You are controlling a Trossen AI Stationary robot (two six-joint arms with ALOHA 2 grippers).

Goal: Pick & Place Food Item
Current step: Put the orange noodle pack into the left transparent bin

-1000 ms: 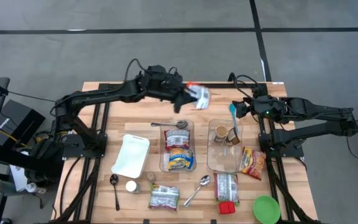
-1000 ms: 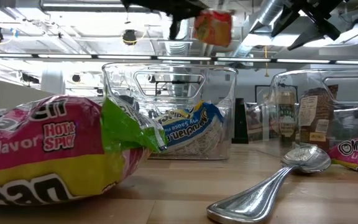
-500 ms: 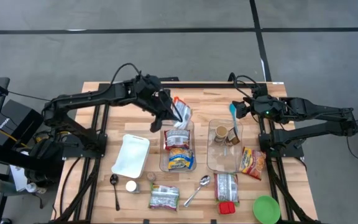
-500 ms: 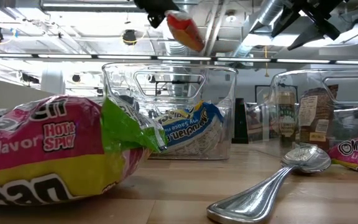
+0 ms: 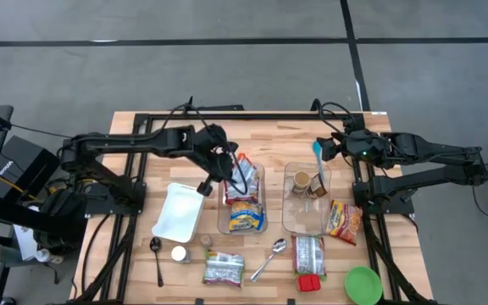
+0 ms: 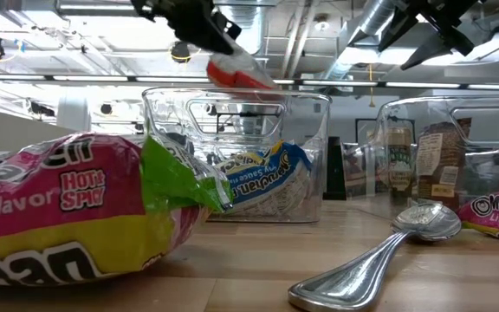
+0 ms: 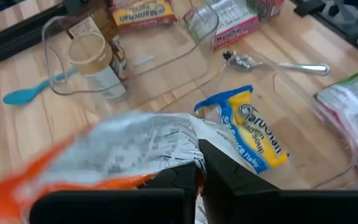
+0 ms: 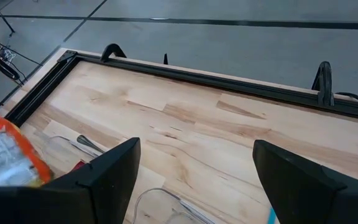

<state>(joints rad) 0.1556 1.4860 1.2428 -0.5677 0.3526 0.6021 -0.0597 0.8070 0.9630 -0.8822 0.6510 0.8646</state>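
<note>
My left gripper is shut on an orange-and-white noodle packet, just above the far end of the left clear bin. The packet also shows in the low view and in the left wrist view. A red packet and a yellow-and-blue packet lie in that bin. My right gripper is open and empty, hovering over the far end of the right clear bin. My left gripper pinches the packet's edge between its two shut fingers. The fingers slant down from the table's left. The packet is lifted clear and hangs tilted, its lower end just over the bin's rim.
The right bin holds a jar and a brown packet. A white tray, spoons, more noodle packets, a teal spoon and a green bowl lie around the bins.
My left gripper has carried the packet from near the table's far edge toward the near-left and down, until it is over the left bin's far end. The packet has turned and tipped and now hangs close to the bin's rim.
</note>
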